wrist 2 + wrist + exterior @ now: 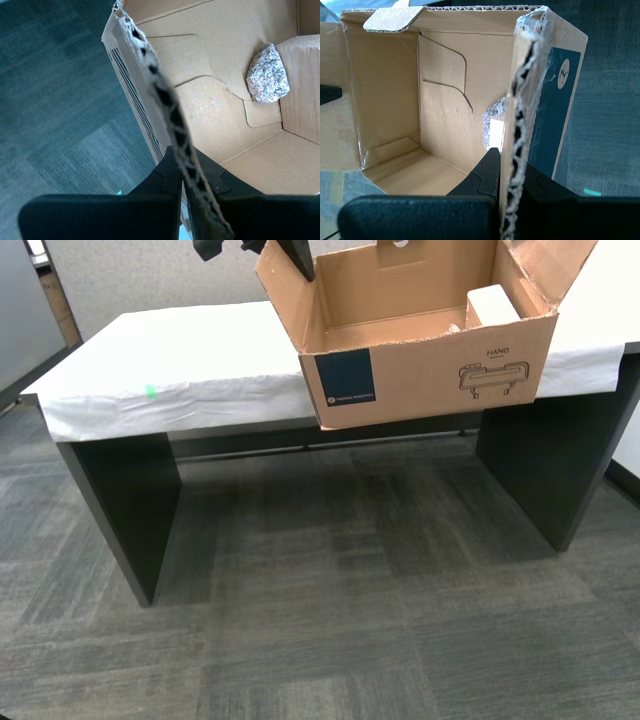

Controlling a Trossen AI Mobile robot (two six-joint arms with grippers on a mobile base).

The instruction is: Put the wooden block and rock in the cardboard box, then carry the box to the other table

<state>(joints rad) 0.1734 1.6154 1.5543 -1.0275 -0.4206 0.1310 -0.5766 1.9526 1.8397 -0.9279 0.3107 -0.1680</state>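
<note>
Exterior view: cardboard box [420, 340] held tilted above the front edge of the sheet-covered bench [180, 370], its labelled front overhanging the carpet [320, 620], whether touching the sheet or just clear of it impossible to tell. Wooden block [492, 306] seen inside, against the corner toward the exterior view's right. Rock barely visible here. Green tape mark [151, 392] on the sheet toward the exterior view's left. One dark arm seen at the flap on the exterior view's left; which arm, not clear from this view.

Second wrist view: second gripper [181, 192] clenched on a torn corrugated wall edge of the box. Rock [268, 74] lying on the box floor, touching the wooden block [302, 90]. Carpet below the outer wall.

First wrist view: first gripper [509, 172] clamped on another wall edge of the box, next to the dark label. A speckled patch deep in the box, probably the rock [495, 111], partly hidden.

Judged risks: both grips on thin, frayed cardboard, so tearing or slipping under the load seemed possible. With the box tilted and mostly off the bench edge, a lowering too far forward could have tipped it onto the carpet. Loose block and rock could have slid and shifted the weight.
</note>
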